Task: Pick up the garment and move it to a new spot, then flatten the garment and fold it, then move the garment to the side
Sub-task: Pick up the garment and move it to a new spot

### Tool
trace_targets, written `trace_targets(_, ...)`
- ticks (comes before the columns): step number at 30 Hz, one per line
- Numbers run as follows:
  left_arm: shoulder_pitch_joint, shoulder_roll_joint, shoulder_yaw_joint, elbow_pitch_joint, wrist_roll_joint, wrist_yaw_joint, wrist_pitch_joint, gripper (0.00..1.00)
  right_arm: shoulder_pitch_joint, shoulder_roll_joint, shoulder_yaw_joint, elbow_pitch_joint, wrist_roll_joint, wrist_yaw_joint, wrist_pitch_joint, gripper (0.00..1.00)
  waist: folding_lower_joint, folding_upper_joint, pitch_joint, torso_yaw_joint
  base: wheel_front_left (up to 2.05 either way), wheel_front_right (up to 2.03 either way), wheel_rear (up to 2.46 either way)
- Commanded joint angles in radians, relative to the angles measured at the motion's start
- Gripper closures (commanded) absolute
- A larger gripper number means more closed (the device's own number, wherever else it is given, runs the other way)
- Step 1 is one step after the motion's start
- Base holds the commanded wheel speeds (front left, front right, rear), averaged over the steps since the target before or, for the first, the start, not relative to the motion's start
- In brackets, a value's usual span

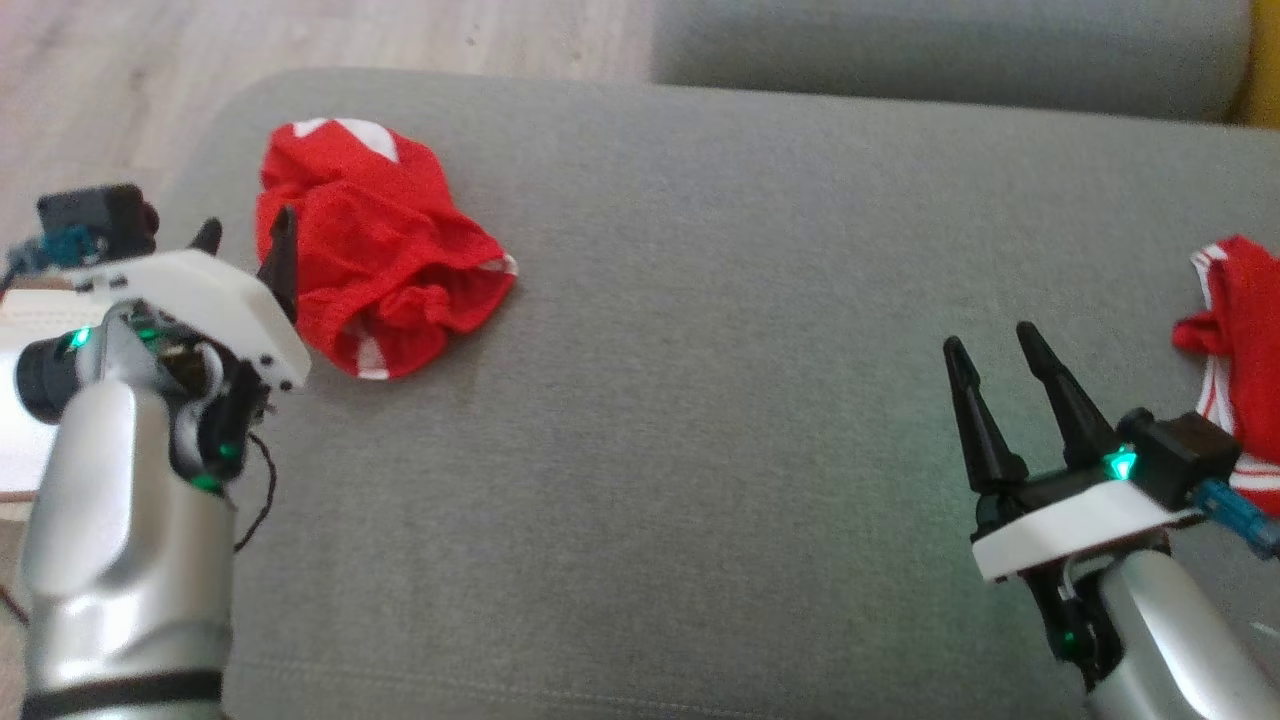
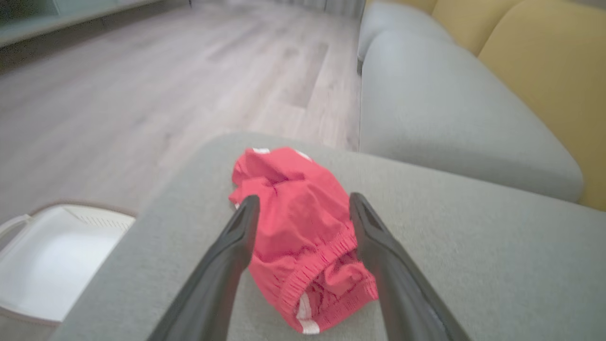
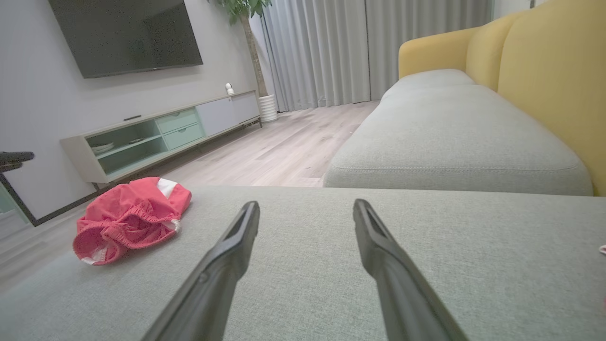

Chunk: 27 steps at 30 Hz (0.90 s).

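Garment (image 1: 380, 250): red shorts with white trim, crumpled in a heap, waistband opening facing the robot. In the head view it lies on the grey cushion (image 1: 700, 300) at 10 o'clock, near the cushion's left edge.

Left gripper (image 1: 247, 245): at 9 o'clock, just beside the heap's left side, jaws apart, holding nothing. In the left wrist view the left gripper (image 2: 304, 203) frames the garment (image 2: 303, 237) between its fingers; contact cannot be judged.

Right gripper (image 1: 992, 345): at 4 o'clock, well apart from the heap, jaws apart and empty, over bare cushion.

Second red piece (image 1: 1235, 330): at 3 o'clock, at the picture's edge. A white basket (image 2: 52, 255) sits below the cushion's left edge.

Step in hand, as judged: the first pick.

Likely faults:
- A shallow pinch catches one layer only; the heap then unrolls and drags.
- A sideways nudge from the fingers pushes the heap off the left edge.
- A high closure meets no cloth.
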<state>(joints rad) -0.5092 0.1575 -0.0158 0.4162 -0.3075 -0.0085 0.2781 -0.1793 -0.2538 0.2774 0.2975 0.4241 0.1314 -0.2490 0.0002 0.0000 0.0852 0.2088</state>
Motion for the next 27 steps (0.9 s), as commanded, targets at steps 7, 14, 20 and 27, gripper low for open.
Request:
trace_targets(7, -0.185, 0.091, 0.055, 0.276, -0.042, -0.004, 0.154, 0.00, -0.094, -0.029, 0.051, -0.038, 0.034, -0.001, -0.005, 0.00, -0.0002, 0.0000, 0.109, -0.115, 0.00, 0.00, 0.00)
trace_targets(14, -0.232, 0.109, 0.032, 0.465, -0.054, -0.040, 0.247, 0.00, -0.126, -0.047, 0.060, -0.027, 0.058, -0.001, -0.009, 0.00, -0.0002, 0.0000, 0.165, -0.163, 0.00, 0.00, 0.00)
trace_targets(20, -0.249, 0.118, 0.026, 0.528, -0.056, -0.042, 0.238, 0.79, -0.133, -0.054, 0.059, -0.016, 0.068, -0.001, -0.011, 0.00, -0.0002, 0.0000, 0.168, -0.171, 0.00, 0.00, 0.00)
trace_targets(27, -0.283, 0.143, -0.007, 0.551, -0.041, -0.076, 0.182, 1.00, -0.128, -0.044, 0.058, 0.001, 0.067, -0.001, -0.012, 0.00, -0.0002, 0.0000, 0.109, -0.162, 0.00, 0.00, 0.00)
